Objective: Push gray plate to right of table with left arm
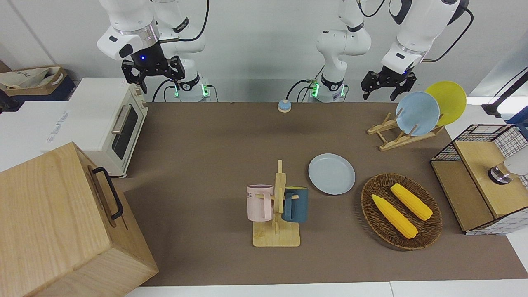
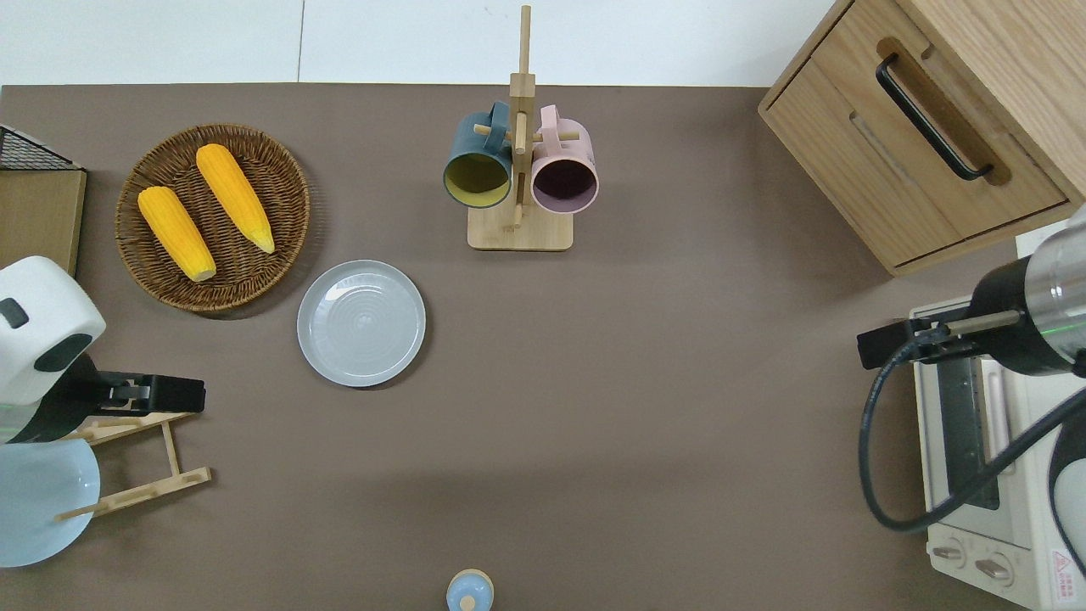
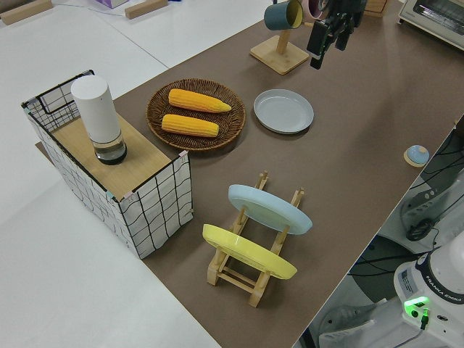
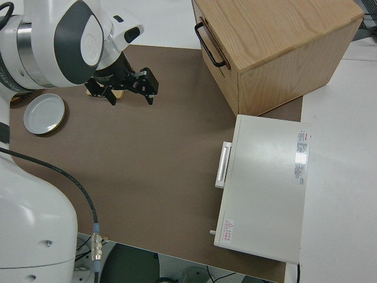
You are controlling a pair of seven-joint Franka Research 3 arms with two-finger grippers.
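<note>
The gray plate [image 1: 331, 173] [image 2: 361, 322] [image 3: 283, 111] [image 4: 43, 114] lies flat on the brown table [image 1: 206, 165] [image 2: 636, 424], about midway across it, toward the left arm's end. My left gripper [image 1: 385, 95] [image 2: 170, 395] [image 3: 328, 45] is open and empty, up in the air over the wooden plate rack [image 1: 392, 138] [image 2: 140, 462], well apart from the gray plate. My right arm is parked, its gripper [image 1: 159, 84] [image 4: 129, 97] open and empty.
A wicker basket [image 1: 367, 194] [image 2: 288, 178] with two corn cobs lies beside the gray plate toward the left arm's end. A mug rack [image 1: 276, 237] [image 2: 519, 233] stands farther from the robots. The plate rack holds a bluer plate [image 1: 417, 113] and a yellow plate [image 1: 449, 101]. A toaster oven [image 1: 103, 123] and a wooden cabinet [image 1: 62, 222] fill the right arm's end.
</note>
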